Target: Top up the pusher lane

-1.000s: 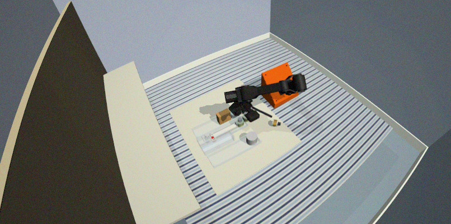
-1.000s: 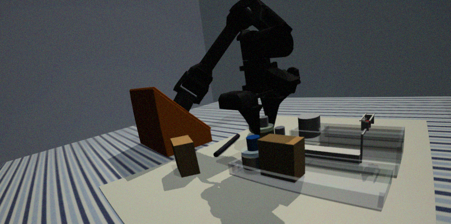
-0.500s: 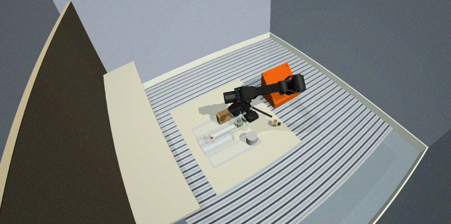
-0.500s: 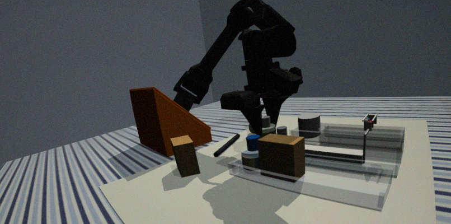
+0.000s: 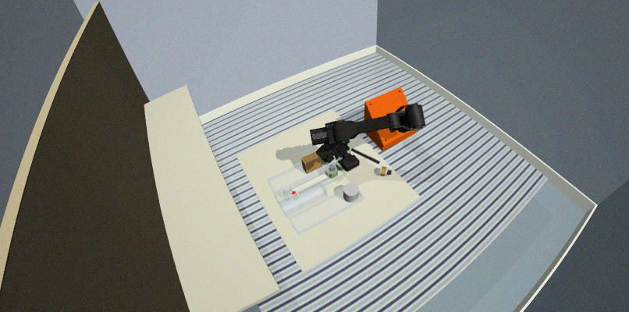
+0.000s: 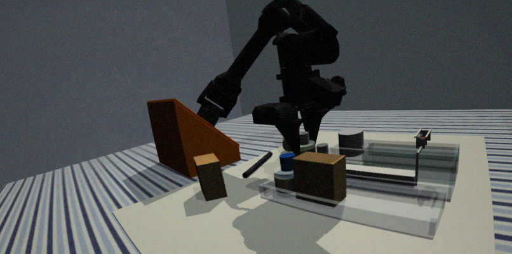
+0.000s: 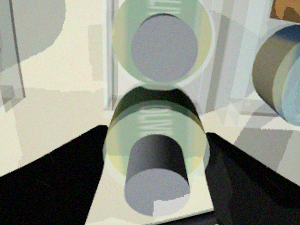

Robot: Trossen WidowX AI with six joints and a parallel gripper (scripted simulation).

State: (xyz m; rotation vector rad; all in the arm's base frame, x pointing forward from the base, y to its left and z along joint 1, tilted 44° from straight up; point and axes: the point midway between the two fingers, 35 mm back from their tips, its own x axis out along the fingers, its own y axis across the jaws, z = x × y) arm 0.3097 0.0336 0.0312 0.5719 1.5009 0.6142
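My gripper (image 5: 338, 162) (image 6: 305, 144) (image 7: 156, 137) is shut on a greenish clear jar (image 7: 157, 121) with a grey cap, held upright. A matching jar (image 5: 332, 172) (image 7: 124, 36) stands in the sprung lane; its grey cap also shows in the exterior view, its body hidden there by a block. The held jar is directly in front of it at the lane's front end, its cap higher than the lane jar's cap. Whether the bodies touch is unclear. The pale pusher bar (image 5: 310, 183) (image 6: 381, 171) lies behind the lane jar; the plate's contact is hidden.
A blue-capped jar (image 6: 283, 181) (image 7: 270, 74) stands in the neighbouring lane, beside a brown block (image 5: 311, 163) (image 6: 318, 176). A grey cylinder (image 5: 351, 193) (image 6: 350, 142) is on the other side. A black rod (image 5: 365, 155) (image 6: 258, 164), small brown block (image 6: 211, 179) and orange wedge (image 5: 385, 101) (image 6: 193, 137) are nearby.
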